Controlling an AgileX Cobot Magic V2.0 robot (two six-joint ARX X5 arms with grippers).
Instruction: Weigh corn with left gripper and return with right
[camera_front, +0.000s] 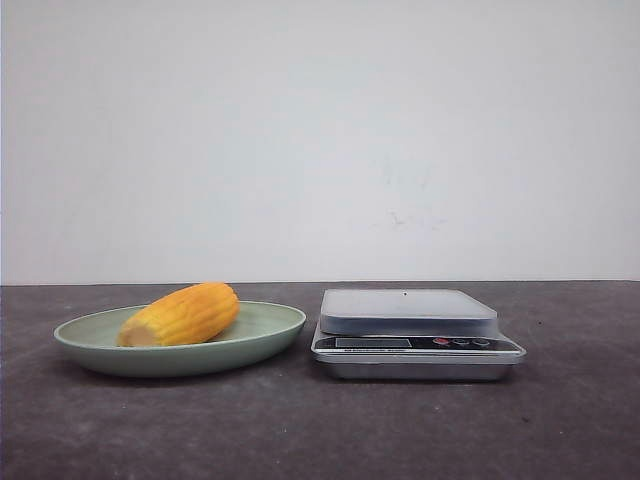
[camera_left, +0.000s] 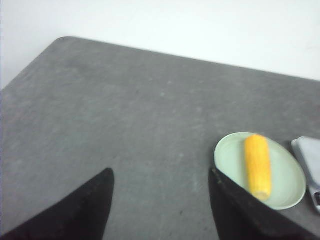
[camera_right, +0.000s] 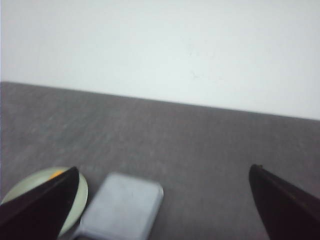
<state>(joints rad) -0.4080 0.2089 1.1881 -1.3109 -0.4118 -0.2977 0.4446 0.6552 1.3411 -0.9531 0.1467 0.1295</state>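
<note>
1. Left claw (camera_left: 160, 200) spread wide, holding nothing, hanging over bare worktop (camera_left: 125, 115) near the left edge, well apart from the corn (camera_left: 258, 165).
2. Right claw (camera_right: 165, 200) likewise spread and empty, above the scale (camera_right: 122, 205), toward the right side.
3. Corn lying on its side in the green plate (camera_front: 270, 325), left of centre, paler cut end toward the left edge.
4. Best taken across the middle of the cob, fingers square to its length, to stop rolling or tipping.
5. Lifted clear of the plate rim before crossing to the scale (camera_front: 410, 310) just beside it.
6. Set flat on the platform centre, not overhanging.
7. Plenty of open room toward the near, left and right edges; open room behind plate and scale too.
</note>
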